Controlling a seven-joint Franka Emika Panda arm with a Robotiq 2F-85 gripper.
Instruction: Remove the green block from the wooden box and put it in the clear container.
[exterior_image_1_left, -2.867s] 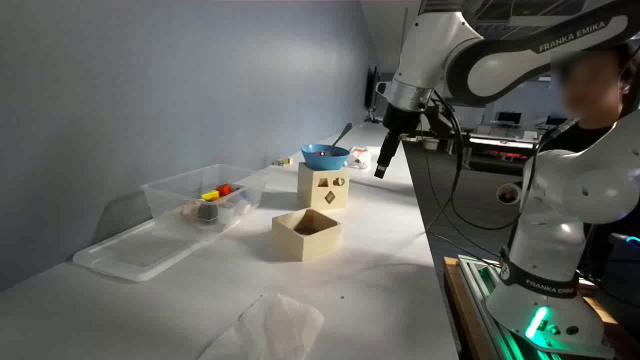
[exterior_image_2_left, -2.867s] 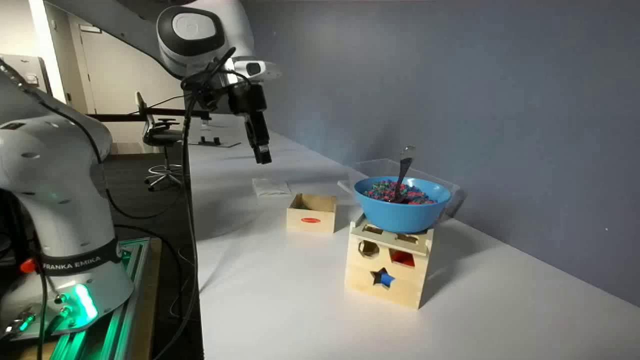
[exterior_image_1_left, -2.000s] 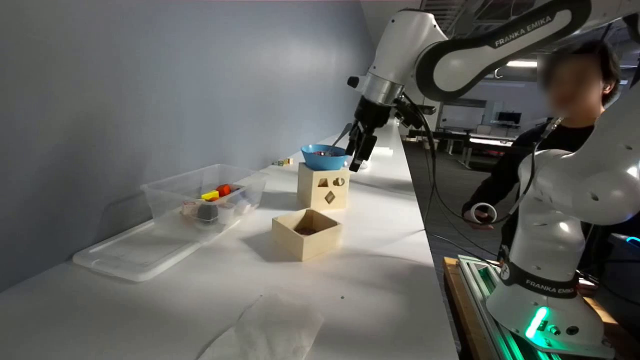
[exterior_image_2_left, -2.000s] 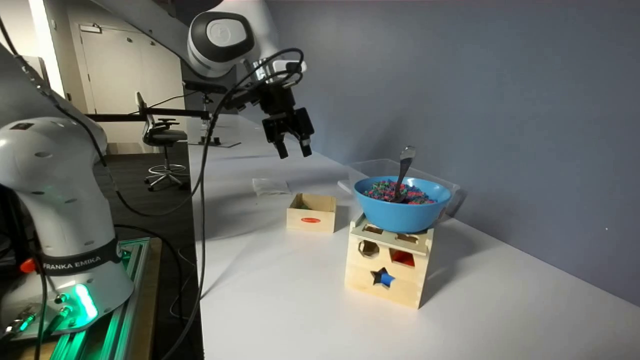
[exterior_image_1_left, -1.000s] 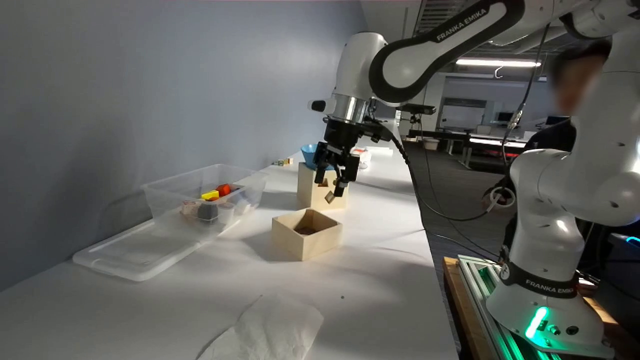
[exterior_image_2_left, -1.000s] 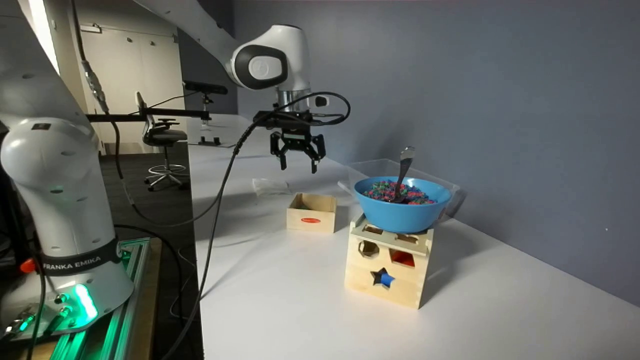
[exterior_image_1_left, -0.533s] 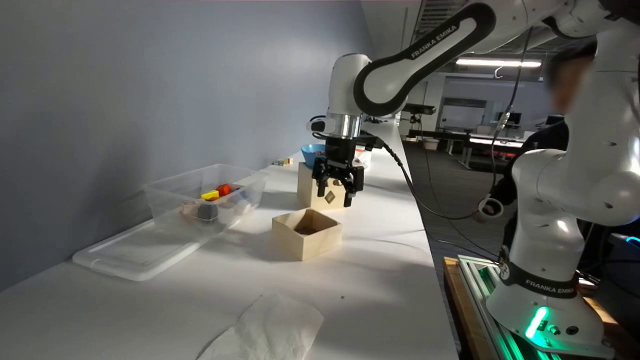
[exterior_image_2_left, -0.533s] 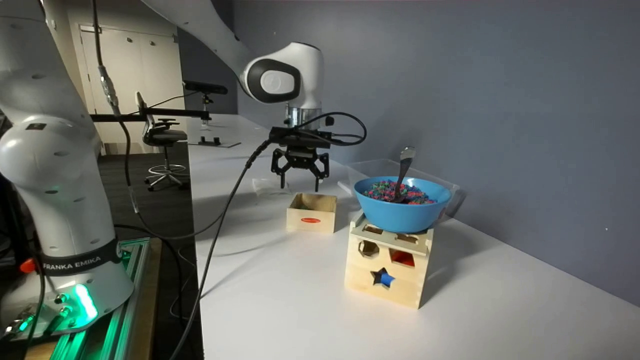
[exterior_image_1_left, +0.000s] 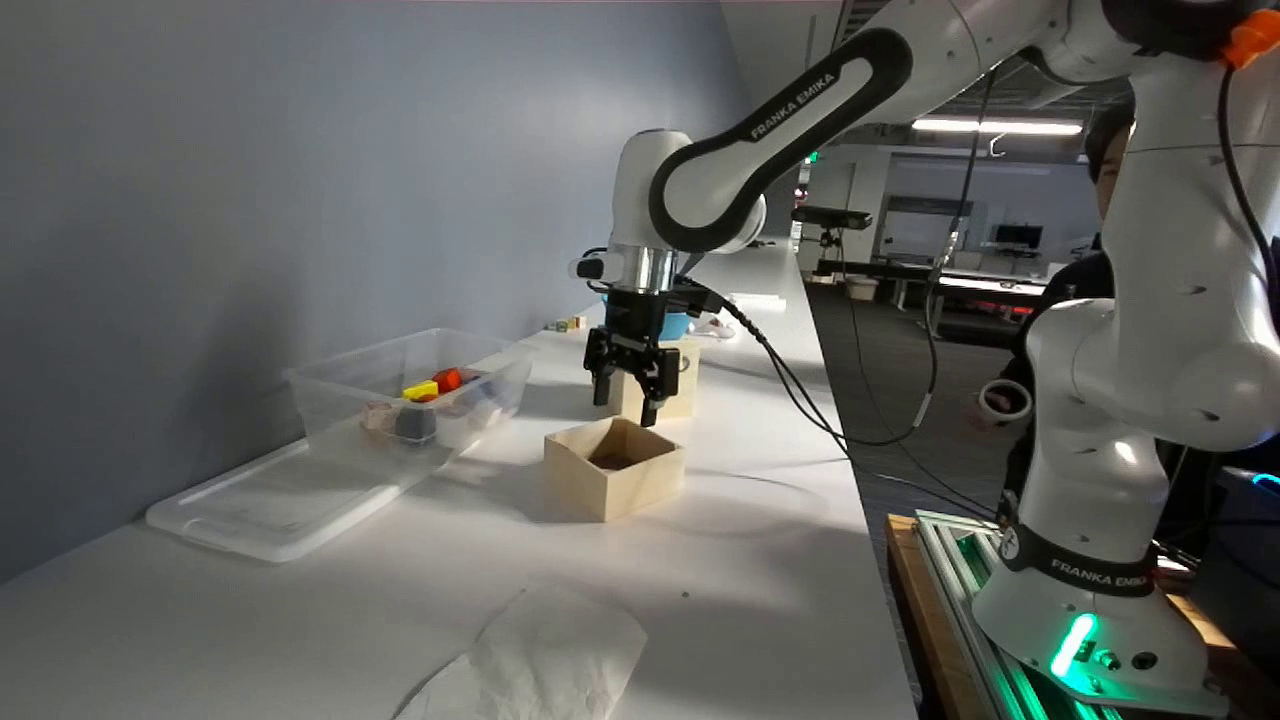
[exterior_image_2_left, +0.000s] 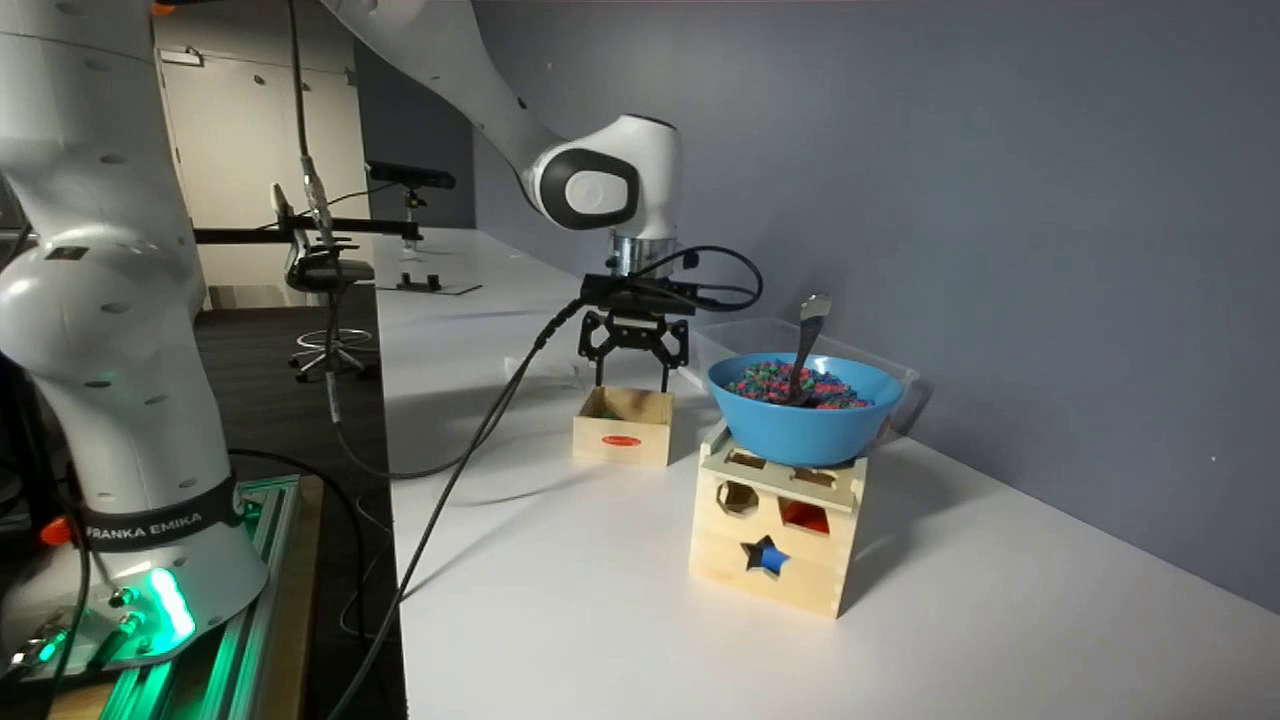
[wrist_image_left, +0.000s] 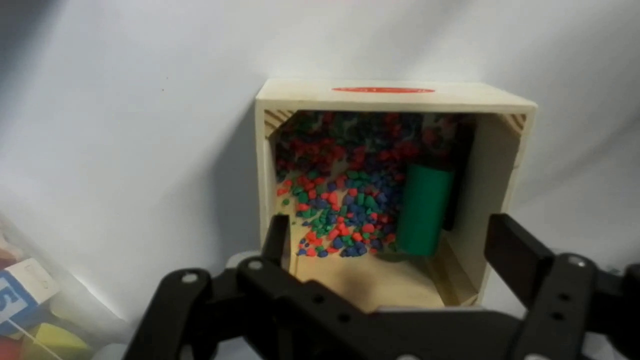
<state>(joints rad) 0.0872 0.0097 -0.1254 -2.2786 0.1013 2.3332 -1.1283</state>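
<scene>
The green block (wrist_image_left: 425, 210) is a cylinder inside the wooden box (wrist_image_left: 395, 100), near one side wall, beside many small red, green and blue bits. The wooden box stands on the table in both exterior views (exterior_image_1_left: 612, 492) (exterior_image_2_left: 598, 445); the block is mostly hidden there. My gripper (wrist_image_left: 390, 222) is open and empty. It points down above the box in both exterior views (exterior_image_1_left: 625, 408) (exterior_image_2_left: 632, 384), apart from the block, its fingers spread about as wide as the box. The clear container (exterior_image_1_left: 340, 395) stands near the wall and holds yellow, red and other blocks.
A taller wooden cube (exterior_image_2_left: 775, 540) with cutouts carries a blue bowl (exterior_image_2_left: 800, 425) of coloured bits with a spoon, close to the box. A flat clear lid (exterior_image_1_left: 290, 500) lies by the container. A thin white sheet (exterior_image_1_left: 560, 650) lies on the table. Small blocks (exterior_image_1_left: 567, 324) sit farther back.
My gripper has moved down and over toward the wooden box. It has turned from slanted to pointing straight down, and its fingers now show spread apart. The box and container have not moved.
</scene>
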